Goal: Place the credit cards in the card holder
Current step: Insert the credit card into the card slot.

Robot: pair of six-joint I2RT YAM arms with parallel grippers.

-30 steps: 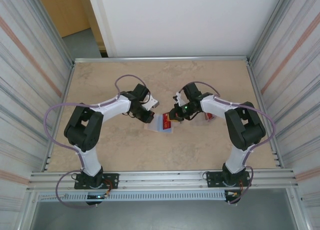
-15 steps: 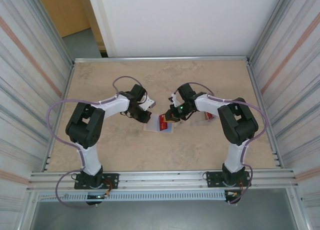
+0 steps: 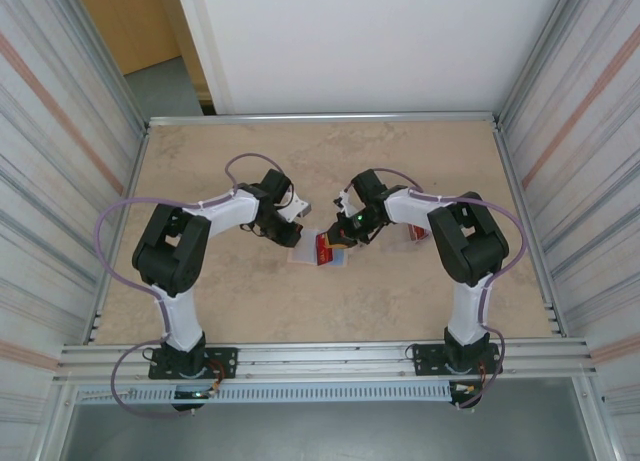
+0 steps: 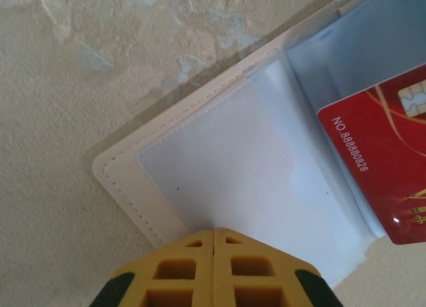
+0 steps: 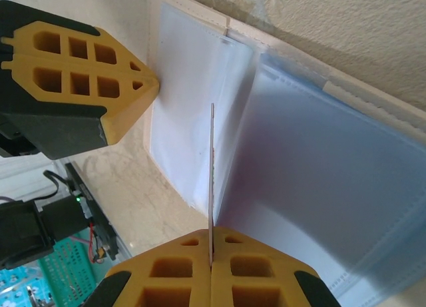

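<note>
The card holder (image 4: 253, 187) is a clear bluish sleeve lying on an off-white stitched cover (image 4: 126, 187) in the middle of the table (image 3: 335, 261). My left gripper (image 4: 213, 232) is shut, and its tips rest on the sleeve's near edge with nothing seen between them. My right gripper (image 5: 212, 239) is shut on a red credit card (image 4: 386, 167). That card shows edge-on (image 5: 212, 174), standing upright over the sleeves (image 5: 319, 187) with its front edge at a pocket's opening. From above, the card (image 3: 324, 247) sits between both grippers. A second red card (image 3: 417, 233) lies by the right forearm.
The left gripper's yellow fingers (image 5: 86, 80) touch the holder's left edge, close to the held card. Aluminium rails (image 3: 320, 356) and ribbed side walls enclose the beige marbled table (image 3: 240, 301).
My right gripper has moved slightly left with the red card, keeping it over the holder. The left gripper has shifted slightly and stays on the holder.
</note>
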